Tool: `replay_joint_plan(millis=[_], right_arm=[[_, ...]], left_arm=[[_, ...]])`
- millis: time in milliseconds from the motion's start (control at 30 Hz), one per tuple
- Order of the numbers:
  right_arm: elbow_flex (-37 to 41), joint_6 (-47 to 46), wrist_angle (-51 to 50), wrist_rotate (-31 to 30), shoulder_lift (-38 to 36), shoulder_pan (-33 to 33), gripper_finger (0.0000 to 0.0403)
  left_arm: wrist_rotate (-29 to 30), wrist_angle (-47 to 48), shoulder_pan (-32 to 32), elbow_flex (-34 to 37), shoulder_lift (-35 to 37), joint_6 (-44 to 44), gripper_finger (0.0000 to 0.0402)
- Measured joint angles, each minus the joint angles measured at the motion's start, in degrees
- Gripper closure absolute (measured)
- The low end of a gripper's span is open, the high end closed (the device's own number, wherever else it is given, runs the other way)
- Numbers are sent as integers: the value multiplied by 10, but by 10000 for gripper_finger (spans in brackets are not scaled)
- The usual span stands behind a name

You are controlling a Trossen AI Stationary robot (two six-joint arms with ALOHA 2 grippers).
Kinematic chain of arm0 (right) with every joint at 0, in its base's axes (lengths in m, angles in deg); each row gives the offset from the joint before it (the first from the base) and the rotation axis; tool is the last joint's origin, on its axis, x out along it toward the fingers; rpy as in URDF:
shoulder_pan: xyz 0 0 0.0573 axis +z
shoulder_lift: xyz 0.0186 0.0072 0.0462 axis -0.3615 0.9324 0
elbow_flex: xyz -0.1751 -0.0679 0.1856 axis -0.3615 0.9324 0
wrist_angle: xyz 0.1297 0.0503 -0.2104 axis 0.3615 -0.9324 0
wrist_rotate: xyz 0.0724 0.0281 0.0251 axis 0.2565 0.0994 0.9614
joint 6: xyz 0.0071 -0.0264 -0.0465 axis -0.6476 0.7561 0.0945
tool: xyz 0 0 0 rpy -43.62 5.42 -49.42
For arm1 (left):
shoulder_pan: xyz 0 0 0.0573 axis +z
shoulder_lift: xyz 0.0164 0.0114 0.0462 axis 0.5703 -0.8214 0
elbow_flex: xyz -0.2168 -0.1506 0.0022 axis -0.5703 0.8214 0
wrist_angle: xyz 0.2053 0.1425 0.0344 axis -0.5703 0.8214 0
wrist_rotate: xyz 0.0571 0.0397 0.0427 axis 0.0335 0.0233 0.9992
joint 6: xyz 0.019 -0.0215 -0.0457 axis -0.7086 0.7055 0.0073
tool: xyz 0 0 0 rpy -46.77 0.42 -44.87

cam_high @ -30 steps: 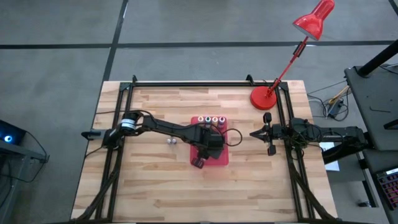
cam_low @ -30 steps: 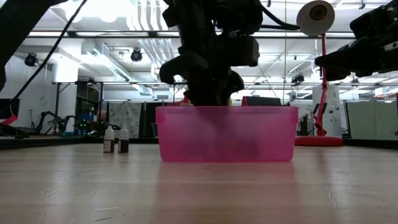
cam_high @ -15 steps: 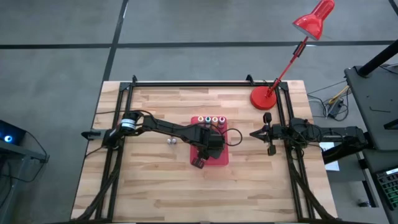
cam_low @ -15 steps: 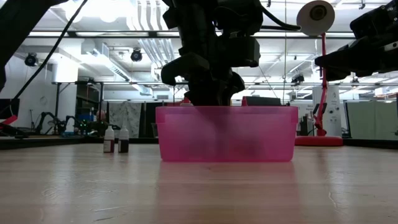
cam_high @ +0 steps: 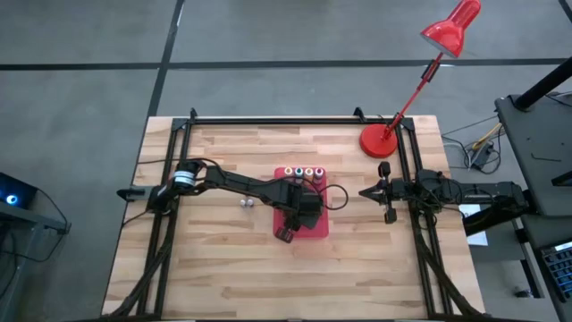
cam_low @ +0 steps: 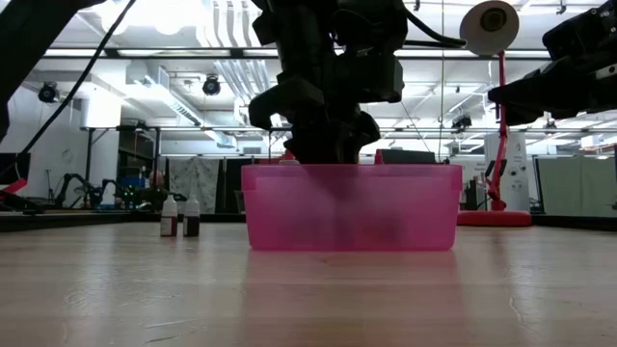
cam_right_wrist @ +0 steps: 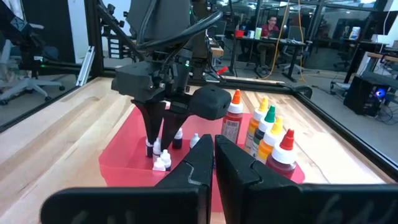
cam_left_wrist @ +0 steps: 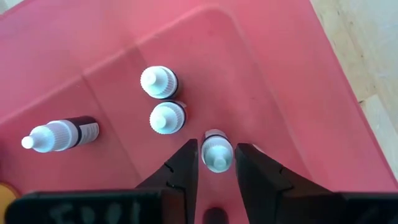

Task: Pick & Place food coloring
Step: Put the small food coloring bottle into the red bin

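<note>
Two small dropper bottles (cam_low: 180, 216) are seen standing side by side on the wooden surface (cam_high: 214, 259), left of the red tray (cam_high: 317, 225) and apart from it. The left gripper (cam_left_wrist: 215, 163) is reached down into the tray, its fingers (cam_left_wrist: 186, 168) set narrowly on either side of a small white-capped bottle (cam_left_wrist: 216, 152) that stands upright on the tray floor; whether the pads press on it cannot be told. Just beside it two more capped bottles (cam_left_wrist: 163, 99) are found upright, touching each other, and a fourth (cam_left_wrist: 59, 135) is upright as well. Along the tray's far edge a row of taller bottles (cam_right_wrist: 264, 132) with orange, yellow, green and red tips is lined up. The right gripper (cam_right_wrist: 214, 155) is held off the tray's right side, fingers pressed together on nothing, near the red desk lamp (cam_high: 382, 140).
</note>
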Motion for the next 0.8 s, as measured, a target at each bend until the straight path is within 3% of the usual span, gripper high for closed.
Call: replay_joint_plan(millis=[800], right_arm=[[0,-1,0,0,0,0,394]], left_arm=[[3,53,4,-93,18,29,321]])
